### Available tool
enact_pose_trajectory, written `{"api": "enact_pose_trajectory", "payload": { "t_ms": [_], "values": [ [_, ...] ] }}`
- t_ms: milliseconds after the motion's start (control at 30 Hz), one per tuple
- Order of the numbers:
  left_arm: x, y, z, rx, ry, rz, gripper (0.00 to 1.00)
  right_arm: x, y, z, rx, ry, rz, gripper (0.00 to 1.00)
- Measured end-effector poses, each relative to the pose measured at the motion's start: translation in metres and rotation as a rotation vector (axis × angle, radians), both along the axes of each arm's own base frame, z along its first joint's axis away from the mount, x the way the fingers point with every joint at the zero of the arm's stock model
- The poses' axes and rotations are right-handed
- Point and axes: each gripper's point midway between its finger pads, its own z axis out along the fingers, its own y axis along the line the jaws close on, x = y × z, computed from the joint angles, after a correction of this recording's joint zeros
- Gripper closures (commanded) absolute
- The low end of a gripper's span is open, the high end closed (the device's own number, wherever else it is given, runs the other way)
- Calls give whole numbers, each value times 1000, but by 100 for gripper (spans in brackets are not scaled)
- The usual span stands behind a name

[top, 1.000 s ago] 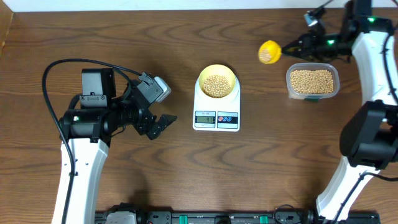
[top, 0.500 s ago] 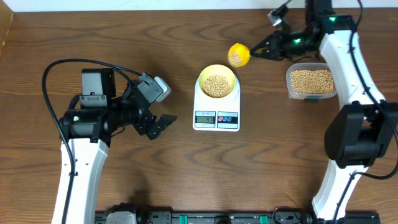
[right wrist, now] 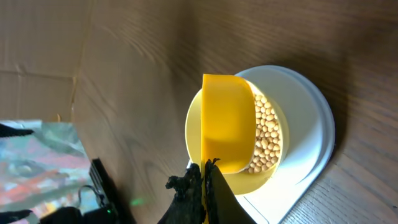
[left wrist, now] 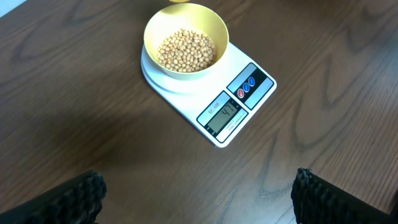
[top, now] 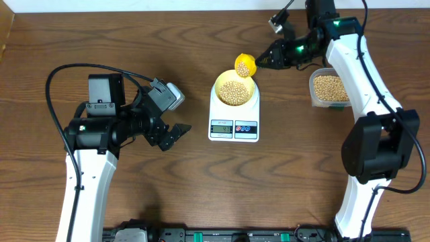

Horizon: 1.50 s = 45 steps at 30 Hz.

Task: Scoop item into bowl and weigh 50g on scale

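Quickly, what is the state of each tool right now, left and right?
Left tool: open, holding nothing.
Right tool: shut on the yellow scoop, which is held above the bowl.

Clear plastic tub (top: pixel 312 89) on wooden table (top: pixel 282 188), yellow scoop (top: pixel 244 65) to its left.

Layout: the scale (top: pixel 234 117) stands near the middle of the table (top: pixel 289 181), display end toward the robot. The bowl (top: pixel 217 87) sits on its far end with beans (top: pixel 234 93) in it. The scoop (top: pixel 245 65) hangs over the bowl's far rim, with the right gripper (top: pixel 263 62) on its right. The tub (top: pixel 313 94), also holding beans, lies right of the scale, apart from it. The left gripper (top: pixel 176 132) is left of the scale, not touching.
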Motion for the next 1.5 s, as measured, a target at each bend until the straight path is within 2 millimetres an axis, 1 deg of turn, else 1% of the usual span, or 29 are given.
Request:
{"api": "enact_pose_trajectory", "payload": {
  "t_ms": [300, 567, 700, 933, 1033, 1267, 1500],
  "values": [
    [0, 0, 0, 0, 0, 0, 2, -10, 20, -14, -119, -54, 68, 99],
    [0, 0, 0, 0, 0, 1, 2, -11, 25, -29, -265, -130, 113, 99],
    [0, 0, 0, 0, 0, 0, 2, -11, 27, -31, -292, -152, 122, 99],
    [0, 0, 0, 0, 0, 0, 2, -11, 24, -33, -320, -197, 171, 99],
    [0, 0, 0, 0, 0, 0, 2, -13, 28, -34, -331, -235, 219, 99],
    [0, 0, 0, 0, 0, 1, 2, -23, 45, -34, -334, -305, 328, 99],
    [0, 0, 0, 0, 0, 0, 2, -28, 47, -35, -339, -309, 357, 99]
  ]
}}
